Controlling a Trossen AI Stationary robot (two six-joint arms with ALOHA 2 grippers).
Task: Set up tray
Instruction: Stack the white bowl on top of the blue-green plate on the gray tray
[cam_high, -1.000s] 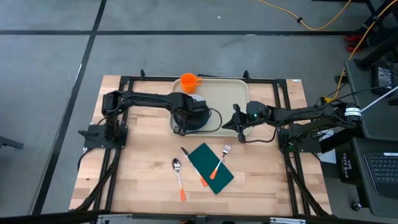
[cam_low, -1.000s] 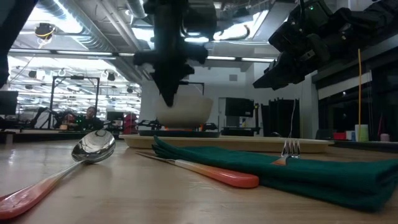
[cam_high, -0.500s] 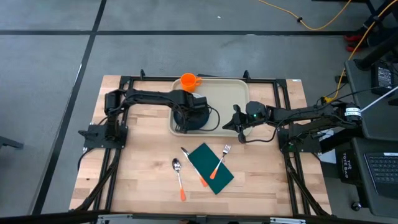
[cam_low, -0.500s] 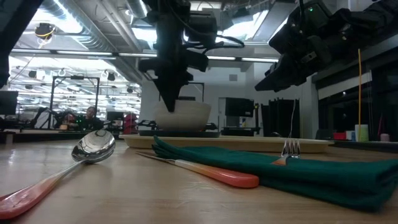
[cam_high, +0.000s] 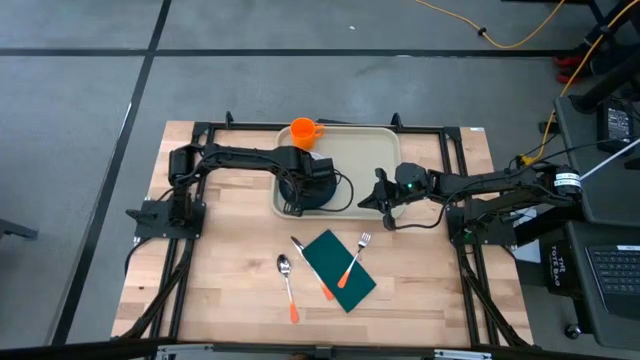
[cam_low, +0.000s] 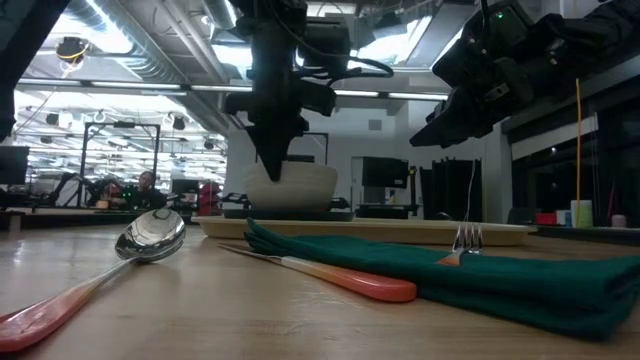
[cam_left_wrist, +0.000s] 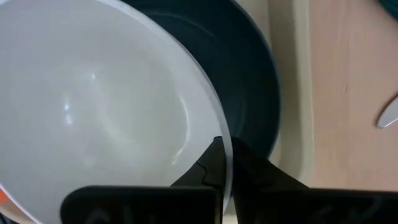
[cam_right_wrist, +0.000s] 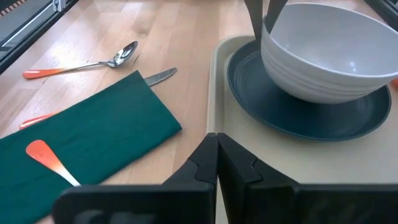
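Observation:
The beige tray (cam_high: 372, 152) lies at the table's far middle. A dark blue plate (cam_right_wrist: 311, 109) sits on its left part, and a white bowl (cam_right_wrist: 329, 50) is on the plate. My left gripper (cam_high: 300, 190) points straight down over the bowl's near-left side, shut on its rim. An orange cup (cam_high: 304, 131) stands on the tray's far left corner. My right gripper (cam_high: 381, 197) hovers shut above the tray's near edge (cam_right_wrist: 214, 93), to the right of the plate, touching nothing. My left gripper pinches the bowl's rim (cam_left_wrist: 229, 134) between its two fingers, one finger inside the bowl and one (cam_left_wrist: 249, 165) outside. The fingers come from above, pointing down. The bowl's base (cam_right_wrist: 311, 94) looks set on the plate, its mouth up.
On the bare wood near the tray lies a dark green napkin (cam_high: 338, 270) with an orange-handled fork (cam_high: 355, 260) on it. A knife (cam_high: 312, 268) lies along its left edge, and a spoon (cam_high: 288, 288) lies farther left. The tray's right half is bare.
My left gripper has sunk a little with the bowl still in its fingers. The bowl has come down from just above the plate onto it and sits more level than before.

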